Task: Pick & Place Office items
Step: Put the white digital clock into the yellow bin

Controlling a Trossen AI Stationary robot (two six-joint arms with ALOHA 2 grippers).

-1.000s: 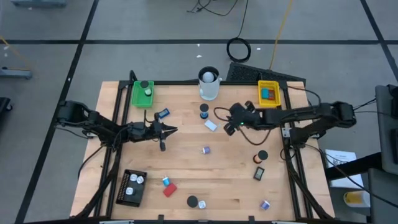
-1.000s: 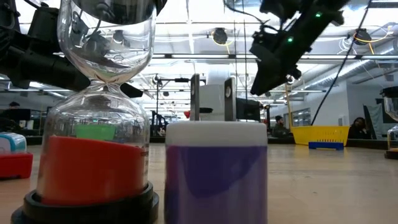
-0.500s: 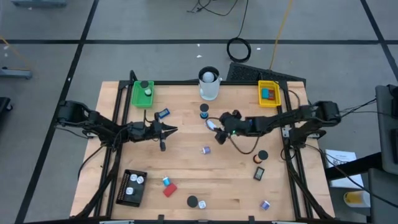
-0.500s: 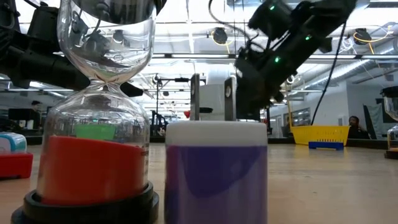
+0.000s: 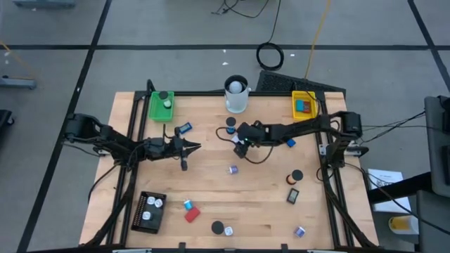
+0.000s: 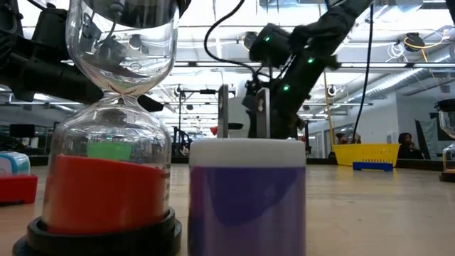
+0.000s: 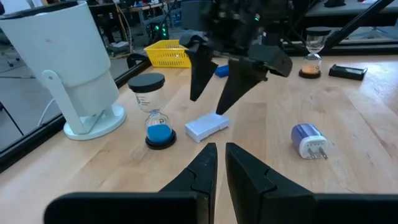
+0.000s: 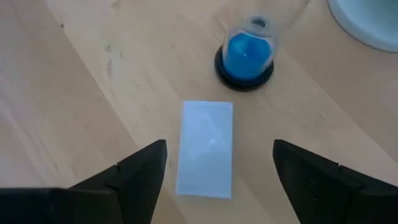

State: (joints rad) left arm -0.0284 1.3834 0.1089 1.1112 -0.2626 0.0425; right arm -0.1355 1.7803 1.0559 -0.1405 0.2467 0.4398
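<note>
Since a second ago the right arm has swung in from beside the yellow tray toward the middle of the surface, and its end effector has spread wide. It now hangs over a small white block lying flat on the wood, one finger on either side, neither touching it. A blue sand timer stands just beside the block, with the tall white cup near behind it. The left end effector waits on the left side of the surface, fingers nearly together and holding nothing. Other items lie scattered nearer the front edge. Likely risks: the block is low and flat, so fingers closing too high could slip over it, or a skewed descent could push it into the timer and topple that.
</note>
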